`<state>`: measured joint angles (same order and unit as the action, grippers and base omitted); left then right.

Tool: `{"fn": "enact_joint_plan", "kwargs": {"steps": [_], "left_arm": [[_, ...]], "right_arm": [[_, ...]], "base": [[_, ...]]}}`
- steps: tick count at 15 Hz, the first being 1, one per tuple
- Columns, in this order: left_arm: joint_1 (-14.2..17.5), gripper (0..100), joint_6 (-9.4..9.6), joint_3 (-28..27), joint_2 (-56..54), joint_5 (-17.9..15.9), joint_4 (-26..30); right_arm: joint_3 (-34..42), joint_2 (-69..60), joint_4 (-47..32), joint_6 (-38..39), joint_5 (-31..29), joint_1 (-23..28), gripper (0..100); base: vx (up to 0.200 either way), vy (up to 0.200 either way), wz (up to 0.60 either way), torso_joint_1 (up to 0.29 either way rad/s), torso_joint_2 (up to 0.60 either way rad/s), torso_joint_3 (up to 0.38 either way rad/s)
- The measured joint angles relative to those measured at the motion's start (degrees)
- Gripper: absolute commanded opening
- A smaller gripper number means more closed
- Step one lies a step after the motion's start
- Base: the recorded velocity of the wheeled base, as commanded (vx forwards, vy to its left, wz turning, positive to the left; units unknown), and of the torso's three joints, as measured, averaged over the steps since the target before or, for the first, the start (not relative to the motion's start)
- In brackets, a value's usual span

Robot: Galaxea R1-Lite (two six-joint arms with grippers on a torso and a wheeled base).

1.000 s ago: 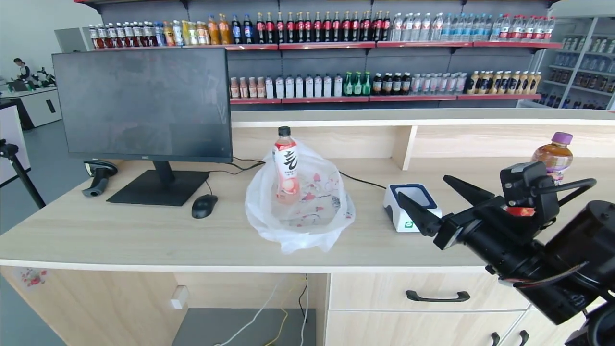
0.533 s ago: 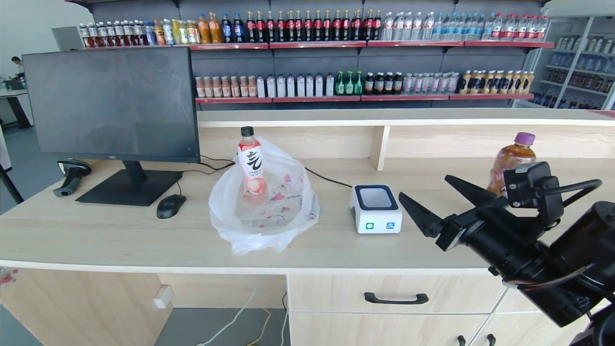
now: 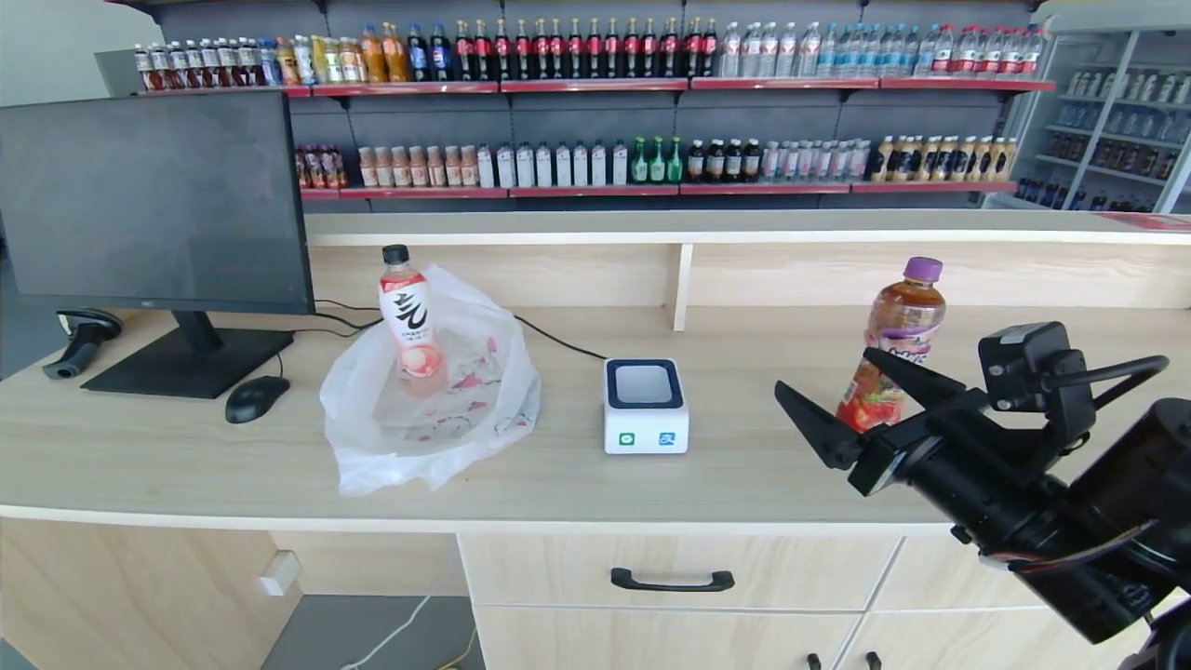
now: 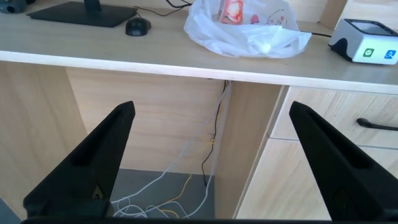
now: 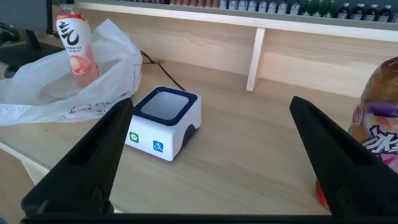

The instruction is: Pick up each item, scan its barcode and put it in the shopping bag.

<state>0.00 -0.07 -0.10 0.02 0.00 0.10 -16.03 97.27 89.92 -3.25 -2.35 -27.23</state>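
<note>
Standing upright: pink plastic btl (image 3: 409, 321) inside crinkly white bag (image 3: 507, 377).

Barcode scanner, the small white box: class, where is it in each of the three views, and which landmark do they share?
Head view: the barcode scanner stands mid-counter, between the shopping bag and the purple-capped bottle.
Left wrist view: it stands on the counter beside the bag.
Right wrist view: it stands between the bag and the bottle.
Shared landmark: the shopping bag.
</note>
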Motion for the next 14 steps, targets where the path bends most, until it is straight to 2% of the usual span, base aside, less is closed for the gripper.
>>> {"fn": "enact_joint_plan", "kwargs": {"steps": [7,14], "left_arm": [[0.0,100,-0.02,0.0,0.0,0.0,0.0],[0.0,100,0.05,0.0,0.0,0.0,0.0]], "right_arm": [[0.6,-0.4,0.0,0.1,0.0,0.6,100],[4.0,-0.1,0.0,0.2,0.0,0.7,100]], "base": [[0.000,-0.200,0.00,0.002,0.01,0.001],[0.000,0.000,0.00,0.000,0.00,0.000]]}}
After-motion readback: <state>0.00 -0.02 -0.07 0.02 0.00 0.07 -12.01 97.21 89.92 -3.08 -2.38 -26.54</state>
